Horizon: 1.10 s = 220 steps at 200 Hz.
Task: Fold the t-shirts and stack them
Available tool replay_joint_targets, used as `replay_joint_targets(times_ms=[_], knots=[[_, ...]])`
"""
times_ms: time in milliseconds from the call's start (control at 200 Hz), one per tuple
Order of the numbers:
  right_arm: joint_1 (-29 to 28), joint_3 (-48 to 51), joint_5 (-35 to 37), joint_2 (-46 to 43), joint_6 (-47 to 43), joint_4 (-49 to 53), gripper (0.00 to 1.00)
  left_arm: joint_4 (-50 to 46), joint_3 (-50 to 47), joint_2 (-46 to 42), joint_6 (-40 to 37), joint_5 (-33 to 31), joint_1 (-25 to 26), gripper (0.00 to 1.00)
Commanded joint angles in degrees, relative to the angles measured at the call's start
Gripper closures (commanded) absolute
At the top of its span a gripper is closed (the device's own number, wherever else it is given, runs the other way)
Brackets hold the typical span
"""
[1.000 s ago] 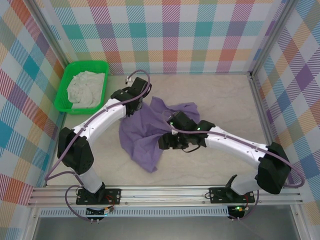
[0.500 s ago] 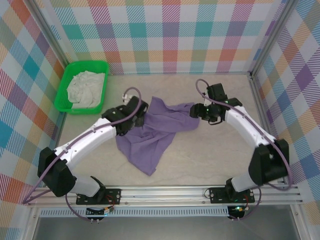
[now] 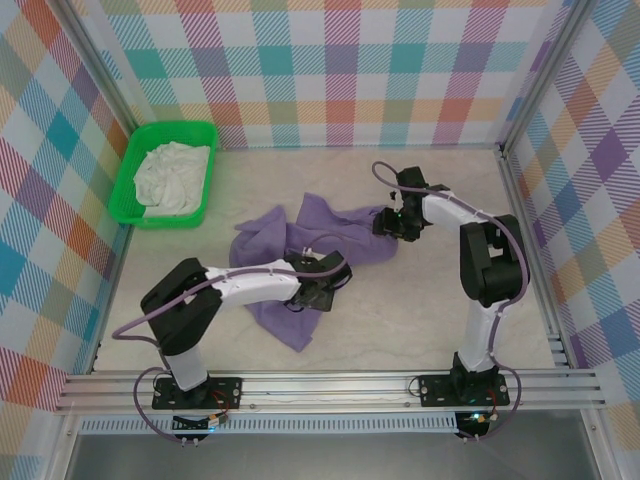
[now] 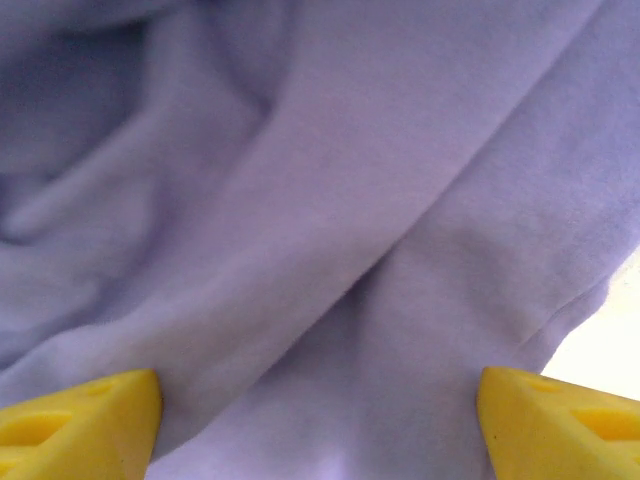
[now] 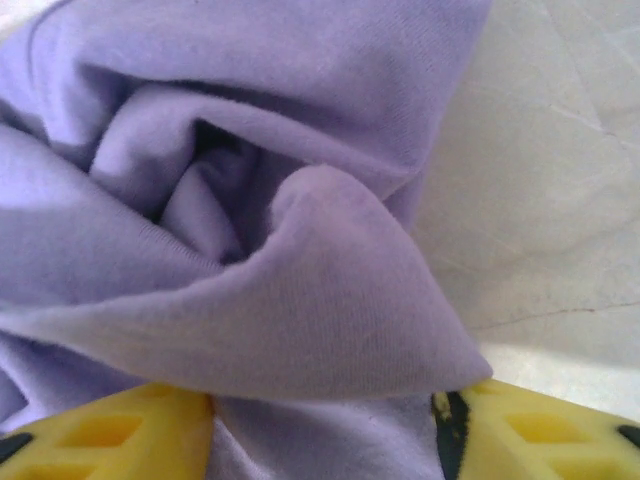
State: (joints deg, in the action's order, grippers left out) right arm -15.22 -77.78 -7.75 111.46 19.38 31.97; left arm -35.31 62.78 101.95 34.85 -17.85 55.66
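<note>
Starting at the far left: the green basket [image 3: 160, 219] sits in the back-left corner of the table [image 3: 420, 320], with the off-white t-shirt [image 3: 170, 175] crumpled inside it.

The left arm rises a short way from its base at the near edge, bends at the elbow and lies low and almost flat, pointing right. That puts the left gripper [image 3: 322, 292] on the near part of the lavender t-shirt [image 3: 345, 240]. In the left wrist view its yellow fingers [image 4: 80, 420] sit way out at the two bottom corners, so the claw is spread wide. There's only creased purple cloth under it, nothing pinched.

The lavender shirt is a rumpled heap in the middle of the table, well apart from the basket. One flap goes toward the back left and a point trails toward the near edge.

On the right, the right arm stands nearly straight up from its base, then hooks left at the top. The right gripper [image 3: 388, 222] is at the shirt's right edge. The right wrist view shows its fingers [image 5: 110, 430] roughly half closed, with a bunched ridge of purple fabric sitting between them and touching both. I honestly can't tell whether it's actually clamped on that fold or only around it.
</note>
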Motion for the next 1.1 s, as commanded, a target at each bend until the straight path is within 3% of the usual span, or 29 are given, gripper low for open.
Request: replay_joint_targets(times_ms=[0, 60, 140, 210, 285, 580, 730, 925, 1095], knots=[[0.0, 0.8, -0.1, 0.4, 1.7, -1.9, 0.55, 5.1, -0.6, 3.6, 2.5, 3.1, 0.8, 0.20], [0.0, 0.9, -0.7, 0.6, 2.1, -1.8, 0.71, 6.2, -0.7, 5.6, 2.5, 3.3, 0.8, 0.26], [-0.1, 0.5, -0.9, 0.5, 2.6, -1.0, 1.00, 6.6, -1.0, 7.8, 2.7, 3.1, 0.8, 0.55], [0.0, 0.3, -1.0, -0.9, 2.6, 0.4, 1.00, 5.4, -1.2, 8.5, 2.8, 1.5, 0.8, 0.83], [0.0, 0.6, -0.6, -4.4, 2.6, 1.8, 1.00, 3.3, -1.9, 7.3, 2.7, -1.2, 0.8, 1.00], [0.0, 0.0, 2.6, -26.9, 4.7, 9.8, 1.00, -6.3, -2.3, -0.8, -2.9, -11.5, 0.8, 1.00], [-0.1, -2.4, 5.6, -32.8, 4.9, 14.1, 1.00, -8.8, -4.2, -4.7, -3.8, -14.4, 0.8, 1.00], [0.1, -9.8, 10.3, -29.0, 3.3, 16.7, 1.00, -9.1, -9.0, -11.7, -3.7, -15.5, 0.8, 1.00], [0.3, -24.1, 11.9, -15.2, 0.4, 18.0, 1.00, -10.7, -9.9, -15.4, -3.9, -19.0, 0.7, 1.00]])
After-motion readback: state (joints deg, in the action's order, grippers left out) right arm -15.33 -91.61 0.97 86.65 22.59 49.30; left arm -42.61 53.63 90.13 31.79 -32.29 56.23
